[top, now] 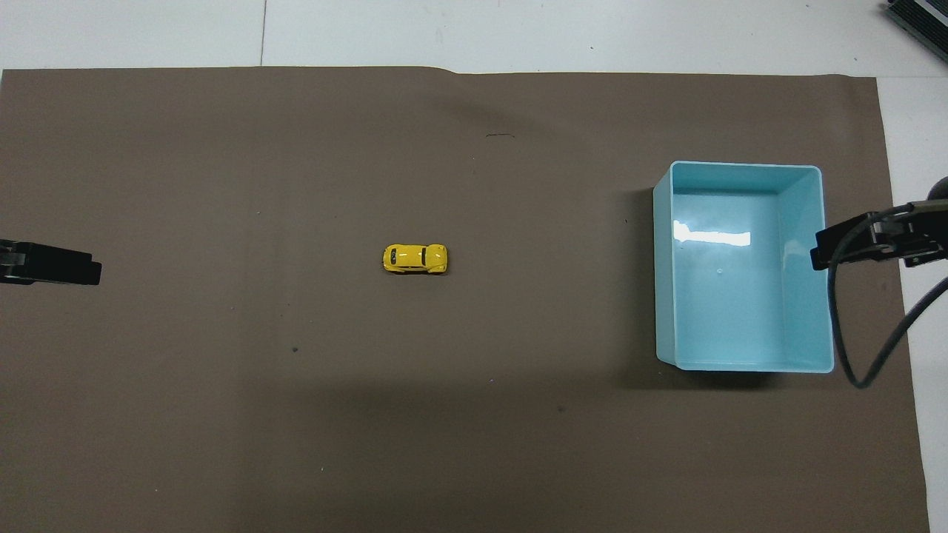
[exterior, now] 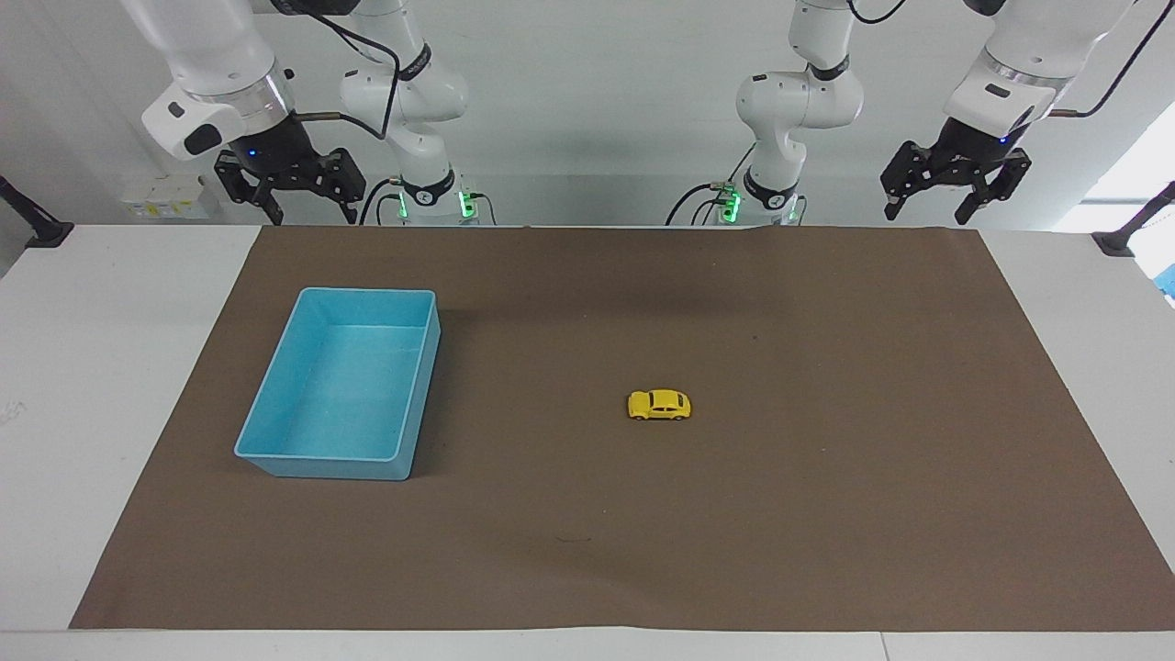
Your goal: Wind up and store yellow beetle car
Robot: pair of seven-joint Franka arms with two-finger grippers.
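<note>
The yellow beetle car (exterior: 659, 405) (no readable lettering) sits well apart from the blue bin (exterior: 275, 452) toward the left arm's end, while the left gripper (exterior: 955, 197) and the right gripper (exterior: 292, 197) wait raised, fingers spread wide, holding nothing.

brown mat (exterior: 826, 514) covers the white table (exterior: 92, 367); a small dark object, perhaps electronics (top: 922, 15), at its corner.

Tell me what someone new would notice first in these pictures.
A tiny yellow car sits alone mid-mat. A light blue bin, empty, stands toward the right arm's end of the table. Both arms wait raised at the robots' edge, the left gripper and right gripper open.
</note>
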